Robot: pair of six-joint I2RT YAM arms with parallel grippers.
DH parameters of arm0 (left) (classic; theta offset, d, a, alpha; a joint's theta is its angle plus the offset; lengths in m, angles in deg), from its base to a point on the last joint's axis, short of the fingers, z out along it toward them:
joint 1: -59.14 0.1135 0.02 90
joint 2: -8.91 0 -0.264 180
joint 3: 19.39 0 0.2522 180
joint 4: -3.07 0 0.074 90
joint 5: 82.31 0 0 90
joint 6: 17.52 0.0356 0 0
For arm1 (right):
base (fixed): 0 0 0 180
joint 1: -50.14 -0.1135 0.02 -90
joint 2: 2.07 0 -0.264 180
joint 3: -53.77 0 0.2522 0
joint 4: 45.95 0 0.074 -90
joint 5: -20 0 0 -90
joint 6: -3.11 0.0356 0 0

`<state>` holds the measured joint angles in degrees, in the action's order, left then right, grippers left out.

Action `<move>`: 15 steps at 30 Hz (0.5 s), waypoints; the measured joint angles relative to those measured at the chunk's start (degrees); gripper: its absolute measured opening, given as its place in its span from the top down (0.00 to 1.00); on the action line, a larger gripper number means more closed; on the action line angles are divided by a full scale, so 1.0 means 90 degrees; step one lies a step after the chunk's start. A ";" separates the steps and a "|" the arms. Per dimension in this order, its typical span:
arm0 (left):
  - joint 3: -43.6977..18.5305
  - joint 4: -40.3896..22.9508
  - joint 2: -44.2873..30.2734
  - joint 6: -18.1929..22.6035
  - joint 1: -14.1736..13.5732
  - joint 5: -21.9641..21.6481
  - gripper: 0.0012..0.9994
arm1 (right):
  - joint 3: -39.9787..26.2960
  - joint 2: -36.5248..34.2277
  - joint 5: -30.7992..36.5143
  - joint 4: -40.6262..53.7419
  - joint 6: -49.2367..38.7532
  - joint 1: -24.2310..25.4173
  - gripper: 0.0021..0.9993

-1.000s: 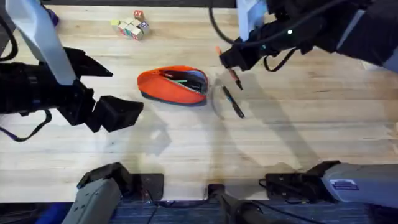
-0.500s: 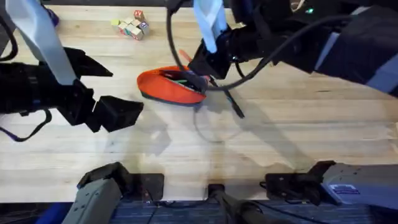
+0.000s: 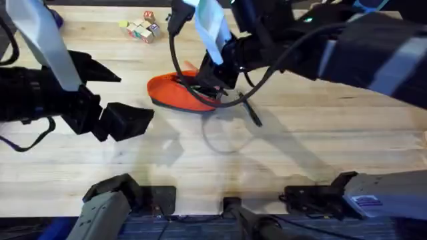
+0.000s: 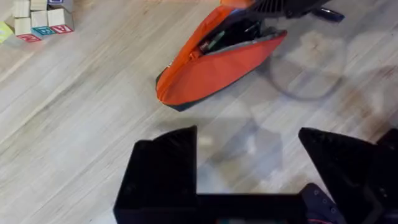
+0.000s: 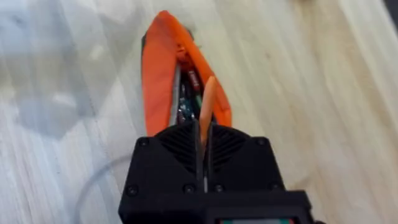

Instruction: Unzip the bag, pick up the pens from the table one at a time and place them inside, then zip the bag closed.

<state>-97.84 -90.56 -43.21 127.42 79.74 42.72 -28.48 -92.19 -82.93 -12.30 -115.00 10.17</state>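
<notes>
The orange bag (image 3: 175, 93) lies unzipped on the table (image 3: 320, 153), its mouth gaping, with green and red items inside. My right gripper (image 3: 212, 79) hangs over the bag's open right end, shut on the orange pen (image 5: 206, 112), which is held across the bag (image 5: 158, 81). The black pen (image 3: 251, 111) lies on the wood just right of the bag. My left gripper (image 3: 127, 120) stands open to the left of the bag, holding nothing. In the left wrist view, that gripper (image 4: 249, 168) sits a short way from the bag (image 4: 211, 65).
Several small coloured wooden blocks (image 3: 140, 29) sit at the far left of the table, also seen as blocks (image 4: 37, 15) in the left wrist view. Bare wood stretches in front of the bag and across the right side.
My right gripper has carried the orange pen leftward, from beside the black pen to over the bag's open mouth. The left arm and the black pen have stayed put.
</notes>
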 joint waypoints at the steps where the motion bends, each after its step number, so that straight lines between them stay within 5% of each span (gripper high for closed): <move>1: 0.0000 0.0006 -0.0002 0.0000 0.0000 0.0002 0.01 | 0.0001 -0.0080 -0.0092 -0.0036 -0.0005 0.0000 0.97; 15: 0.0000 0.0041 0.0000 0.0000 0.0000 0.0000 0.01 | 0.0000 -0.1172 -0.0574 -0.0744 -0.0030 -0.0005 0.97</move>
<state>-97.84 -90.19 -43.21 127.42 79.74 42.72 -28.48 -102.74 -88.09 -19.00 -115.27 10.13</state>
